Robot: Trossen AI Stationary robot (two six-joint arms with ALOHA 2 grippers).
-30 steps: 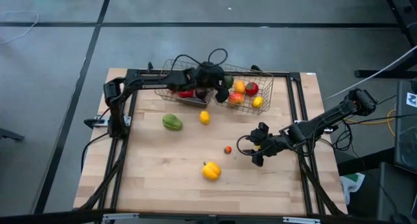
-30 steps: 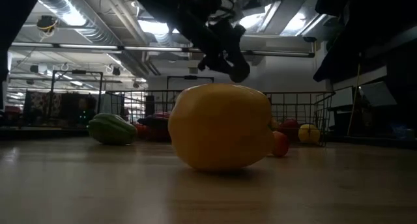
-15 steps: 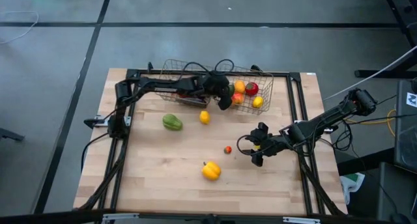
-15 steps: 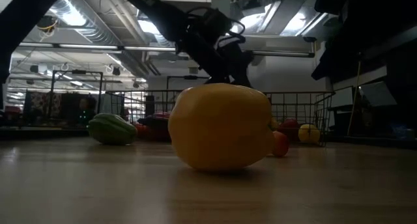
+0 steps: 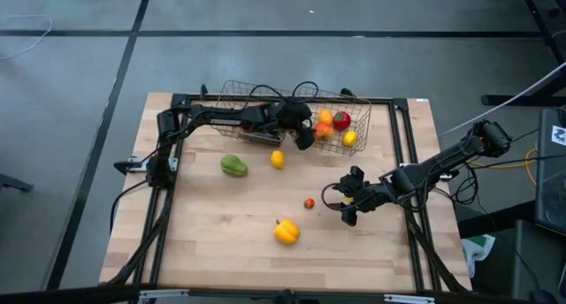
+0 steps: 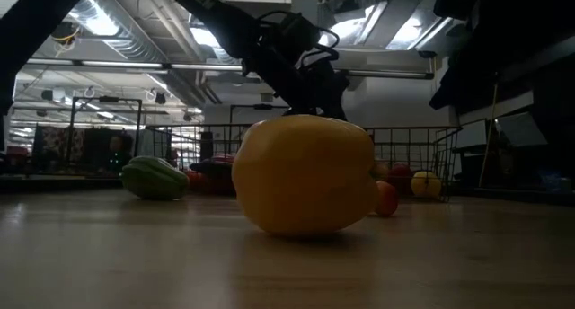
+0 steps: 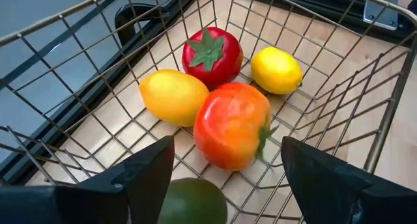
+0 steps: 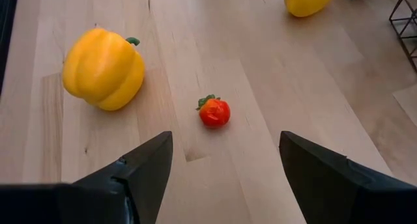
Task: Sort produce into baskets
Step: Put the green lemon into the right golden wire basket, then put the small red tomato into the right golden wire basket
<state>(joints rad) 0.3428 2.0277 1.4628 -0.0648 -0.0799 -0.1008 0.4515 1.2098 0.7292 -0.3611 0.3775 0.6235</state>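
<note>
**Left gripper over the basket, right gripper facing the small tomato**

We see the left gripper [image 5: 303,136] reaching into the see-through wire mesh basket [image 5: 355,99] at the table's far edge, fingers [image 7: 140,178] spread and grasping nothing. Just ahead of those fingers, inside the basket, lie a large orange-red tomato [image 7: 232,124], a yellow-orange lemon-shaped fruit [image 7: 173,96], a red tomato with a green star-shaped top [image 7: 212,53] and a small yellow lemon [image 7: 277,70]. A dark green rounded piece [image 7: 192,201] sits between the fingers, but we cannot tell whether it touches them.

The right gripper [image 5: 349,208] hovers low over the light wooden table [image 5: 221,242], released and empty. A small red tomato with a green stem [image 8: 214,111] lies on the wood near its fingertips, apart from them. A yellow bell pepper [image 8: 103,68] rests farther out, and another yellow lemon [image 5: 278,159] and a green pepper [image 5: 233,166] lie on the table near the basket.
</note>
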